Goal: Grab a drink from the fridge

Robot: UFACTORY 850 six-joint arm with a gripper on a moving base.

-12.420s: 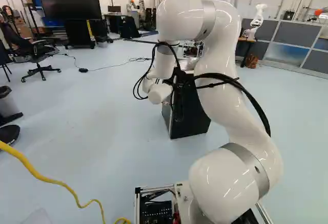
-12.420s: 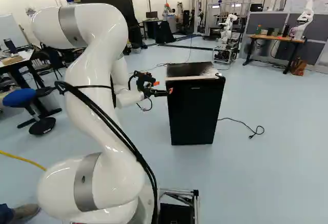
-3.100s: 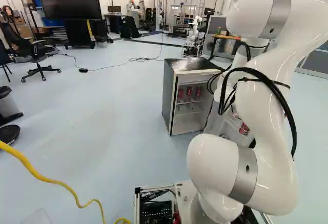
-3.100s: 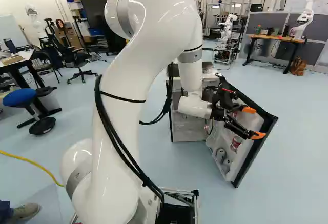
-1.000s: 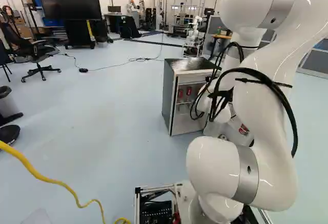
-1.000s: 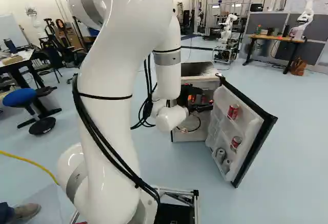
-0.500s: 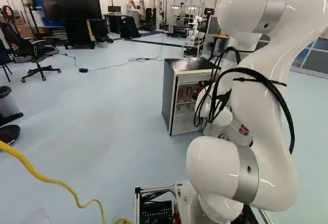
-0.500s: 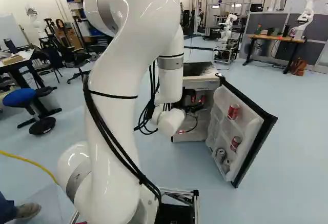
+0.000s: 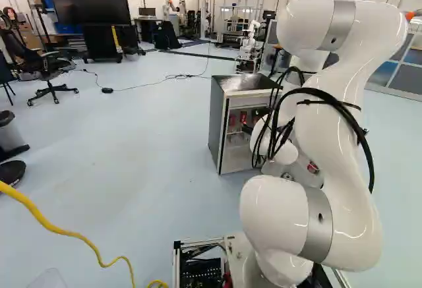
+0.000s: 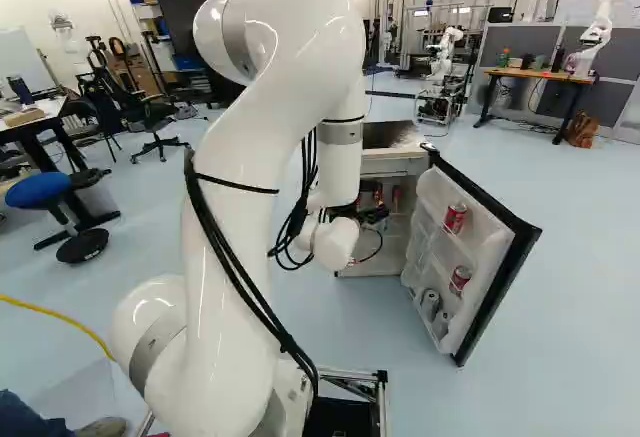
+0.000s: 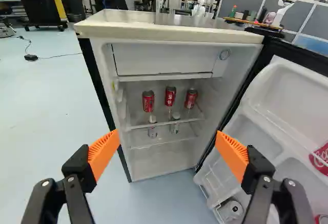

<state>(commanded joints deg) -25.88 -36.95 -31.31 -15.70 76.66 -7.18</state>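
Observation:
In the right base view my gripper (image 10: pixel 370 215) is before the opening of the small fridge (image 10: pixel 392 165), partly hidden by the wrist. In the wrist view the gripper (image 11: pixel 167 144) stands wide open, nothing between its orange-padded fingers. The fridge (image 11: pixel 95 30) is ahead of it. On its upper shelf three red cans (image 11: pixel 148 101) (image 11: pixel 170 96) (image 11: pixel 190 98) stand upright in a row. Below them are two paler cans (image 11: pixel 152 127) (image 11: pixel 175 123). The open door (image 11: pixel 264 93) lies to one side, with a red can (image 11: pixel 321 158) and a grey can (image 11: pixel 231 209) in its racks.
Seen in the right base view, the open door (image 10: pixel 512 282) reaches out beside the arm, with several cans in it. A blue stool (image 10: pixel 40 191) and an office chair (image 10: pixel 155 117) stand across the room. Another robot (image 10: pixel 600 29) is by a table (image 10: pixel 535 74). A yellow cable (image 9: pixel 72 234) crosses the floor.
Since the oldest pictures the fridge door has swung open. More recently, the gripper has moved from beside the door to before the fridge opening, and my arm's upper part has come lower. The base has not moved.

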